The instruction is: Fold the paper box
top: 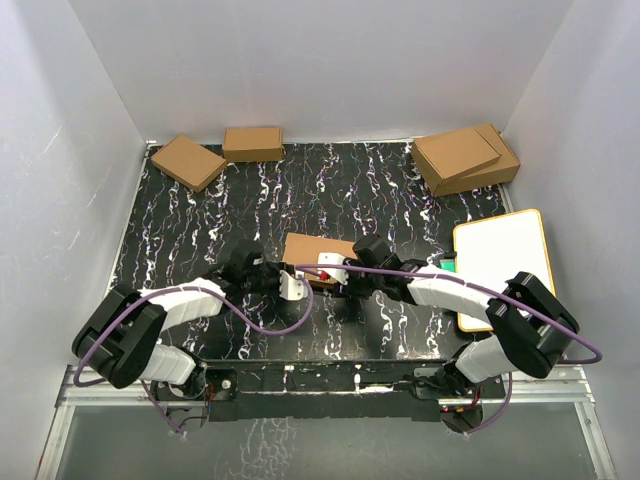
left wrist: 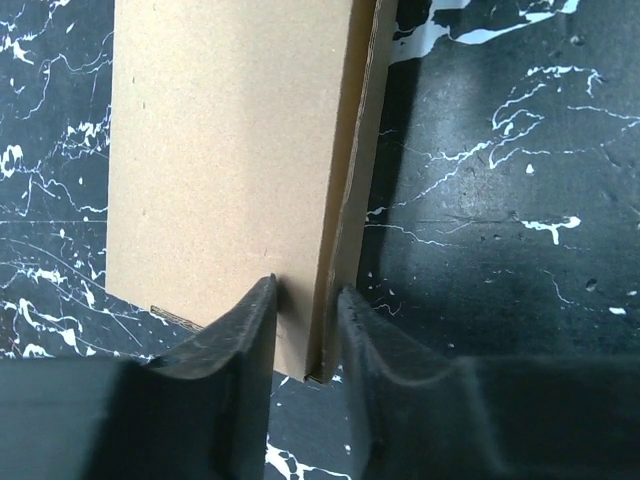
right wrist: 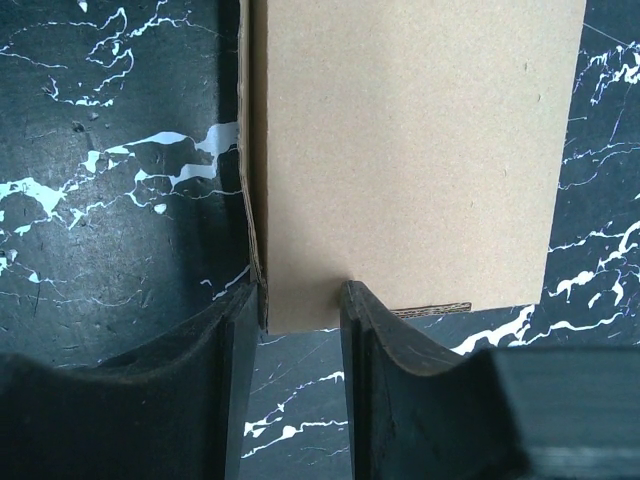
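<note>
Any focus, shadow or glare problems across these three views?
Top external: evenly lit and sharp, no glare on the paper box. Left wrist: box in focus, dark shadow on the table along the box's right edge; the left fingers are soft and underexposed. Right wrist: much the same, shadow along the box's left edge, right fingers nearly black.
</note>
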`<action>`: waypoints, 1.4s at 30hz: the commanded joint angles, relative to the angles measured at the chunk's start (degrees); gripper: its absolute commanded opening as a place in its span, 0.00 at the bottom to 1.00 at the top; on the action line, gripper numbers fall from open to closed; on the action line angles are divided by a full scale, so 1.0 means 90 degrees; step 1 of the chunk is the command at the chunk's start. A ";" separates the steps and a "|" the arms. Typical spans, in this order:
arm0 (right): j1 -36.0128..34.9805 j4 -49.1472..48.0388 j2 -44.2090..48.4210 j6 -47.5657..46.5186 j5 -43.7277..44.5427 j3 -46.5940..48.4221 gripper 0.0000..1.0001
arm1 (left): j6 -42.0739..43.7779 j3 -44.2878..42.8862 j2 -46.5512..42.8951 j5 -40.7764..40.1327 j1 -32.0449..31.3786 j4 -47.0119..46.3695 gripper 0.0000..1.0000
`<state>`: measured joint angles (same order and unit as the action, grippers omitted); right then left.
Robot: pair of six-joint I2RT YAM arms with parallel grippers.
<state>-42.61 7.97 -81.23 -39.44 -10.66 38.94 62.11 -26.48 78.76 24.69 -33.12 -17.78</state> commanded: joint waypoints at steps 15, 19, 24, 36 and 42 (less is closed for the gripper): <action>0.0598 0.0543 0.0536 0.0432 -0.1314 0.0537 0.62 | -0.1500 -0.0697 -0.0445 0.0471 0.0037 0.1195 0.28; 0.1147 0.1194 0.0861 0.0338 -0.2416 0.0963 0.72 | -0.3908 -0.1174 -0.0990 -0.0206 0.0028 0.1381 0.36; 0.2179 0.1188 0.0442 0.1071 -0.3275 0.1704 0.74 | -0.7809 -0.1322 -0.1610 -0.0867 0.0037 0.1151 0.28; 0.2432 0.2378 -0.3202 0.1073 -0.2040 0.4960 0.15 | -1.2843 0.0084 -0.1781 -0.1887 -0.0670 0.0920 0.00; 0.2432 0.2640 -0.3788 0.0887 -0.2241 0.5146 0.15 | -1.3294 0.0252 -0.0812 -0.2264 -0.0840 0.0242 0.00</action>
<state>-20.62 30.04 -115.33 -30.11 -29.39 82.41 -50.72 -24.53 67.09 8.43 -40.29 -10.61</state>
